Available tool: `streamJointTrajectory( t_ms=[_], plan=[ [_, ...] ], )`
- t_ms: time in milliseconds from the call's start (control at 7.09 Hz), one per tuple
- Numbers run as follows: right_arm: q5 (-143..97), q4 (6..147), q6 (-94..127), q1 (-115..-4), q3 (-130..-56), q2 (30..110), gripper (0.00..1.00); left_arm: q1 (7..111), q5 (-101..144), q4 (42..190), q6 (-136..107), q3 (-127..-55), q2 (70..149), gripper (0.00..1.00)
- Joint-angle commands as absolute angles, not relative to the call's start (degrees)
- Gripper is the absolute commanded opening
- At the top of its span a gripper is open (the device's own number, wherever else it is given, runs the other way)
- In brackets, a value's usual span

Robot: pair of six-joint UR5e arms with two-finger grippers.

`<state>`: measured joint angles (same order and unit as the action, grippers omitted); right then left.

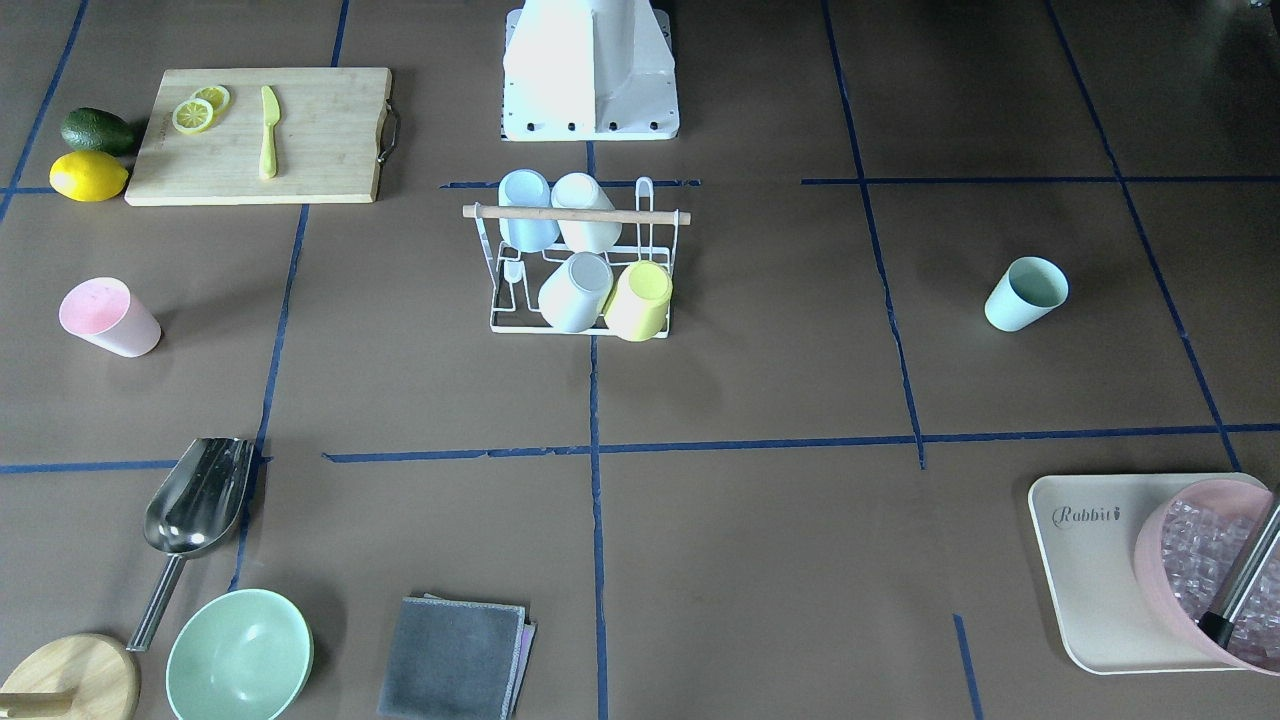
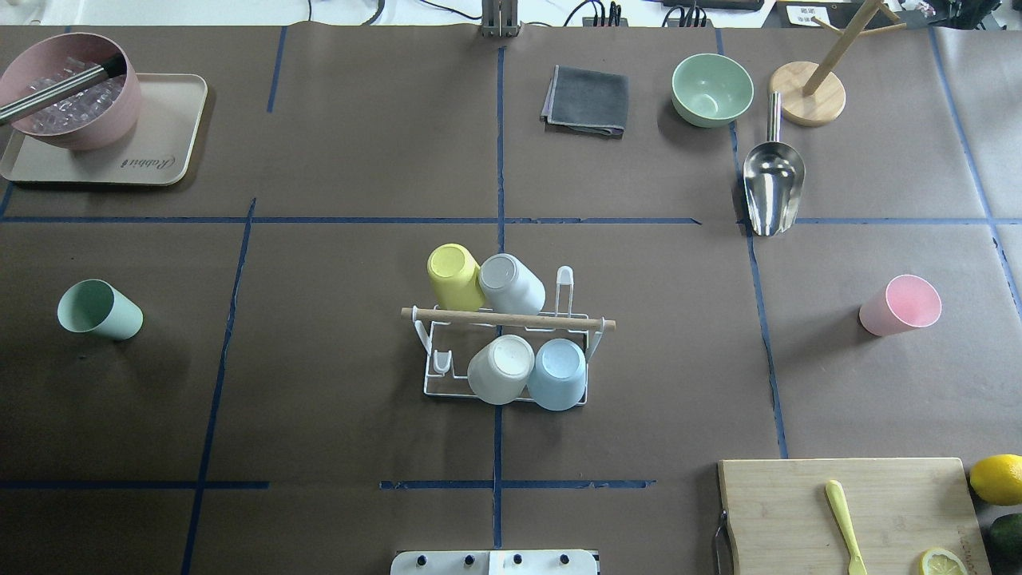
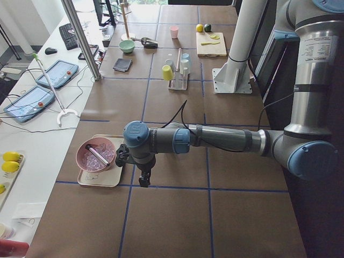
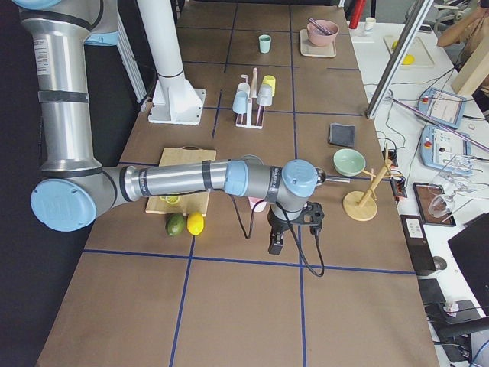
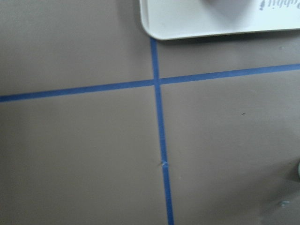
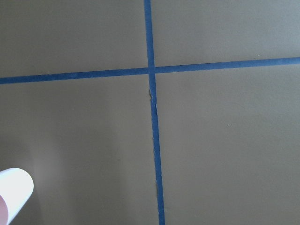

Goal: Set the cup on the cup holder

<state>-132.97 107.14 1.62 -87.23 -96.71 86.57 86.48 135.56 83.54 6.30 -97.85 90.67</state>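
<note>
The white wire cup holder (image 2: pixel 508 319) with a wooden rod handle stands mid-table and holds several upside-down cups; it also shows in the front view (image 1: pixel 575 214). A pink cup (image 2: pixel 901 305) stands alone on the robot's right side (image 1: pixel 108 317); its rim shows in the right wrist view (image 6: pixel 14 192). A mint green cup (image 2: pixel 99 310) stands alone on the left side (image 1: pixel 1025 293). The left gripper (image 3: pixel 144 180) hangs over the table near the tray. The right gripper (image 4: pixel 275 245) hangs near the pink cup. I cannot tell whether either is open or shut.
A beige tray (image 2: pixel 164 152) with a pink bowl of ice (image 2: pixel 68 96) sits far left. A grey cloth (image 2: pixel 587 100), green bowl (image 2: pixel 712 88), metal scoop (image 2: pixel 772 188) and wooden stand (image 2: pixel 808 96) lie at the far side. A cutting board (image 2: pixel 846 511), lemon (image 2: pixel 998 477) and avocado are near right.
</note>
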Motion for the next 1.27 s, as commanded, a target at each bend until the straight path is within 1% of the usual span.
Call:
streamJointTrajectory(
  t_ms=[0, 141, 282, 423, 564, 846, 987, 1128],
  plan=[
    [-133.6, 120.2, 1.7, -82.3, -96.2, 79.1, 1.0, 81.5, 135.4, 74.6, 6.2, -104.6, 93.5, 1.0],
    [-134.0, 125.3, 1.6, -78.9, -95.5, 76.5, 1.0, 79.3, 135.4, 69.9, 5.9, -104.8, 96.9, 1.0],
    [-136.1, 128.3, 1.6, -77.3, -92.9, 73.8, 1.0, 77.5, 135.4, 63.6, 5.7, -104.9, 101.4, 1.0],
    [-138.1, 130.7, 1.5, -76.0, -89.9, 71.2, 1.0, 74.3, 135.2, 55.4, 5.6, -104.8, 107.2, 1.0],
    [-138.6, 131.3, 1.5, -73.2, -88.1, 70.5, 1.0, 70.9, 134.5, 52.0, 5.5, -104.4, 110.3, 1.0],
    [-139.5, 131.7, 0.8, -70.4, -79.9, 66.4, 1.0, 65.4, 134.6, 51.9, 1.0, -103.3, 111.3, 1.0],
    [-140.3, 131.7, -0.9, -69.8, -78.3, 66.2, 1.0, 62.3, 134.5, 51.9, 1.1, -101.1, 112.6, 1.0],
    [-141.8, 131.7, -2.8, -69.3, -75.8, 65.5, 1.0, 61.4, 134.6, 52.1, 1.4, -100.8, 112.1, 1.0]
  ],
)
